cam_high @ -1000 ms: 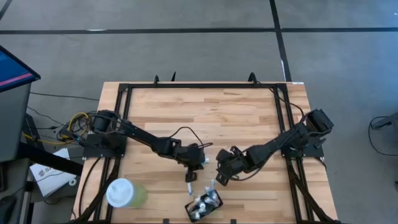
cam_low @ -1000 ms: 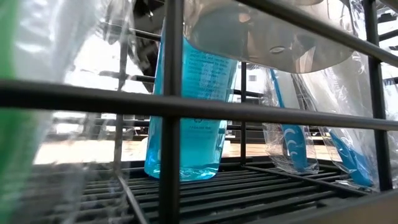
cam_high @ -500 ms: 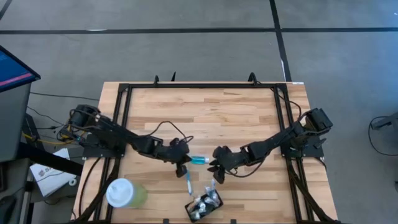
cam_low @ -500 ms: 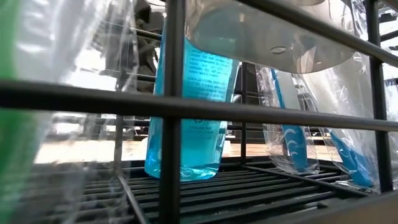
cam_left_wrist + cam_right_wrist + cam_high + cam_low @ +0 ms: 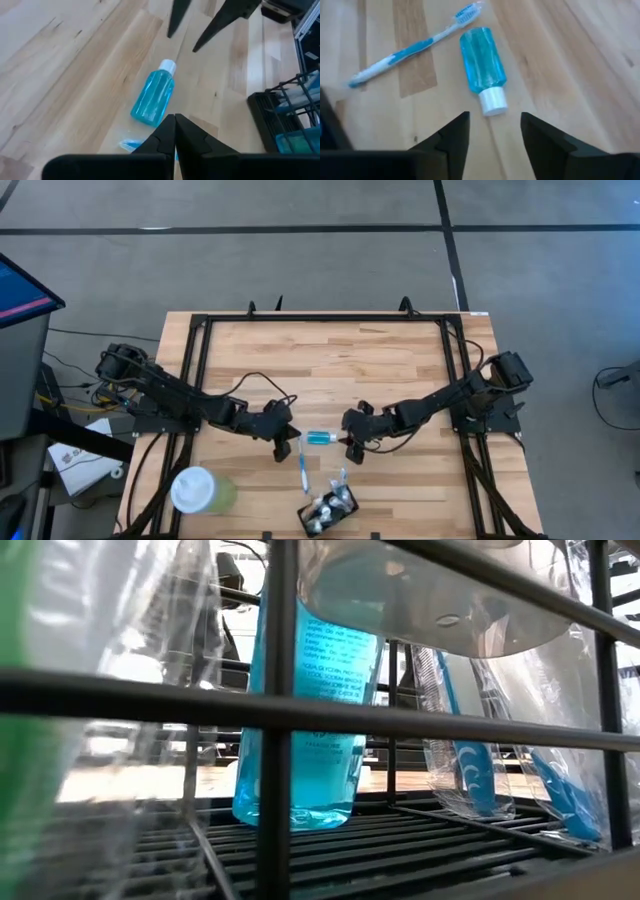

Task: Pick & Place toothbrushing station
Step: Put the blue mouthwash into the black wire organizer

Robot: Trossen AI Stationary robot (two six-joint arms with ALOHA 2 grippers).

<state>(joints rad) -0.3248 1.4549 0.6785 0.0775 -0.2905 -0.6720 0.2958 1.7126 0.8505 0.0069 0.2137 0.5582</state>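
Observation:
A small blue bottle (image 5: 320, 438) with a white cap (image 5: 493, 100) lies on its side on the wooden table between my two grippers. A blue and white toothbrush (image 5: 303, 473) lies flat just nearer the front edge. The black holder (image 5: 309, 520) stands at the front edge with wrapped toothbrushes and another blue bottle (image 5: 300, 720) in it. My left gripper (image 5: 283, 444) is shut and empty, left of the bottle's base (image 5: 148, 112). My right gripper (image 5: 348, 442) is open and empty, right of the cap, its fingers (image 5: 457, 132) short of it.
A pale green cup with a white round lid (image 5: 198, 490) stands at the front left. A black frame (image 5: 320, 318) runs around the table's edges. Bare wood lies toward the far side. The low view looks out through the holder's wires (image 5: 278, 740).
My left gripper has drawn back toward the table's left edge, and the blue bottle, hidden under it before, now shows lying on the table. My right gripper has gone toward the far edge and now faces the bottle's cap. The toothbrush now shows at full length.

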